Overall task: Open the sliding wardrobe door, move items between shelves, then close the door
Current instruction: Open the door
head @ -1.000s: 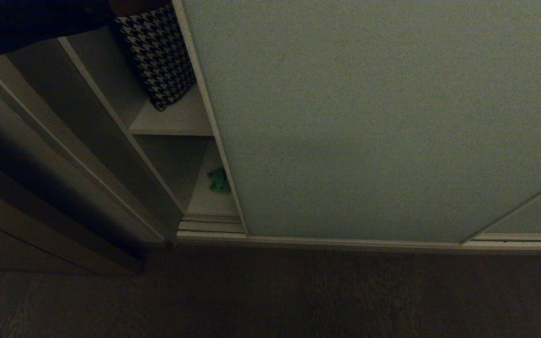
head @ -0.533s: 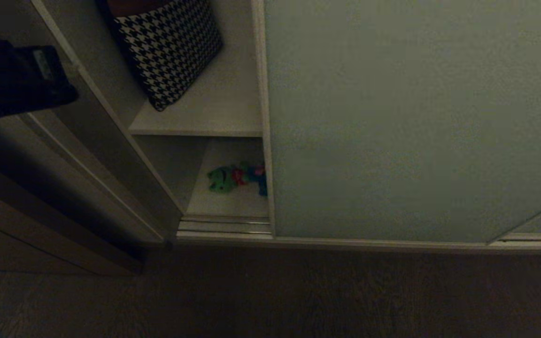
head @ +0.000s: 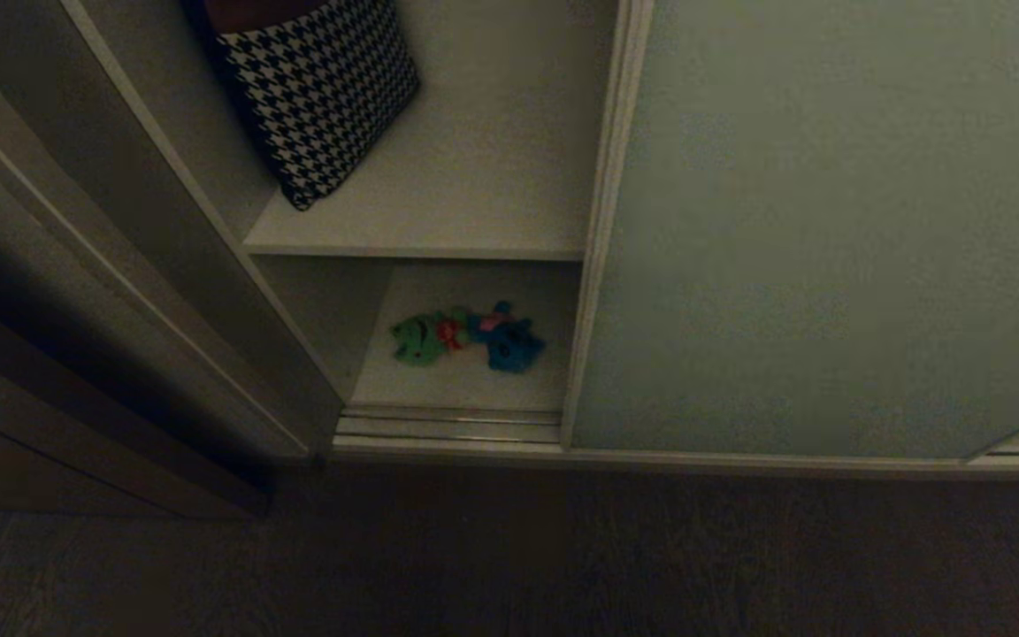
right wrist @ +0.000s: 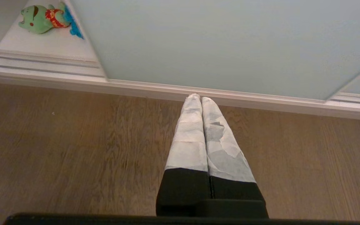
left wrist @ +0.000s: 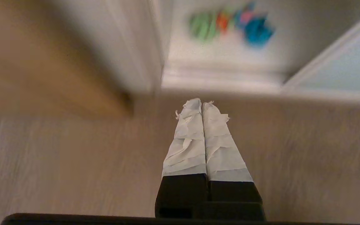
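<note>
The sliding wardrobe door (head: 828, 221) stands partly open, its pale frame edge right of the shelves. On the lower white shelf (head: 465, 389) lie a green plush toy (head: 418, 339) and a teal-blue one (head: 509, 343), touching. The upper shelf (head: 474, 203) carries only the bag. Neither gripper shows in the head view. My left gripper (left wrist: 201, 104) is shut and empty above the wooden floor, short of the toys, green (left wrist: 202, 26) and blue (left wrist: 256, 29). Also over the floor, my right gripper (right wrist: 200, 98) is shut and empty in front of the door (right wrist: 214, 40), with the green toy (right wrist: 37, 19) far off.
A houndstooth bag (head: 319, 88) leans at the left of the upper shelf. A ribbed floor track (head: 448, 426) runs along the wardrobe's foot. A pale panel (head: 76, 310) borders the opening on the left. Wooden floor (head: 509, 557) lies in front.
The door has slid right, widening the opening and uncovering both toys. My left arm, seen at the upper left before, has dropped out of the head view.
</note>
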`<state>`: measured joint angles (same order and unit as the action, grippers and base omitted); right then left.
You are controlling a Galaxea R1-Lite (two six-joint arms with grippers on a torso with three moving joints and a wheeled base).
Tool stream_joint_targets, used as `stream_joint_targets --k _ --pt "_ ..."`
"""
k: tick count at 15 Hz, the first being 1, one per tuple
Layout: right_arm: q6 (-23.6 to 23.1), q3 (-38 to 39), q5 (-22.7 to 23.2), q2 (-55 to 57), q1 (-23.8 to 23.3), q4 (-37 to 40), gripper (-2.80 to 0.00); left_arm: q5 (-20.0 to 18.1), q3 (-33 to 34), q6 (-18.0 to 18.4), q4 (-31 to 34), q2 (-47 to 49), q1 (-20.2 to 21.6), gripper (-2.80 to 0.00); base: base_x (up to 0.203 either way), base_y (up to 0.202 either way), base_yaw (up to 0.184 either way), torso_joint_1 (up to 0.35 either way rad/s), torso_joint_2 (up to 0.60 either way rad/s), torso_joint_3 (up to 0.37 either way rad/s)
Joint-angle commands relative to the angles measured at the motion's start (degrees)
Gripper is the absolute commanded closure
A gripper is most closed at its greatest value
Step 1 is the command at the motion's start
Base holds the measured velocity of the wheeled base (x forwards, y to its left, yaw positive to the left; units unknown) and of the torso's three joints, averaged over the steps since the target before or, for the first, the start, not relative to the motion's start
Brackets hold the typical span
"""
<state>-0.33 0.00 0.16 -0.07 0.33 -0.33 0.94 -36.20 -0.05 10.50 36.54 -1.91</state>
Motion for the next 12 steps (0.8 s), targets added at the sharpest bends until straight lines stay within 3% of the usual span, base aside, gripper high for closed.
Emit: stream_joint_targets --k 1,4,5,7,12 --pt "-0.02 0.00 0.02 -0.04 0.02 -0.02 0.00 -0.21 9.81 0.40 1.69 -16.41 1.59 0.00 0.000 0.000 0.000 0.000 0.00 0.000" --pt "-0.02 0.00 0.02 -0.10 0.02 -0.02 0.00 -0.31 25.84 1.38 -1.02 -25.03 3.12 0.00 0.000 0.000 0.000 0.000 0.00 0.000" --pt "-0.02 0.00 0.02 -0.10 0.02 -0.02 0.00 -0.39 28.38 1.70 -2.40 -28.71 3.13 0.00 0.000 0.000 0.000 0.000 0.00 0.000" --pt "-0.02 0.00 0.02 -0.10 0.02 -0.02 0.00 -0.77 31.98 2.99 -4.65 -35.79 3.05 0.00 0.000 0.000 0.000 0.000 0.00 0.000" --pt "-0.02 0.00 0.02 -0.10 0.02 -0.02 0.00 -1.89 34.63 3.75 -6.72 -36.36 2.96 0.00 0.000 0.000 0.000 0.000 0.00 0.000"
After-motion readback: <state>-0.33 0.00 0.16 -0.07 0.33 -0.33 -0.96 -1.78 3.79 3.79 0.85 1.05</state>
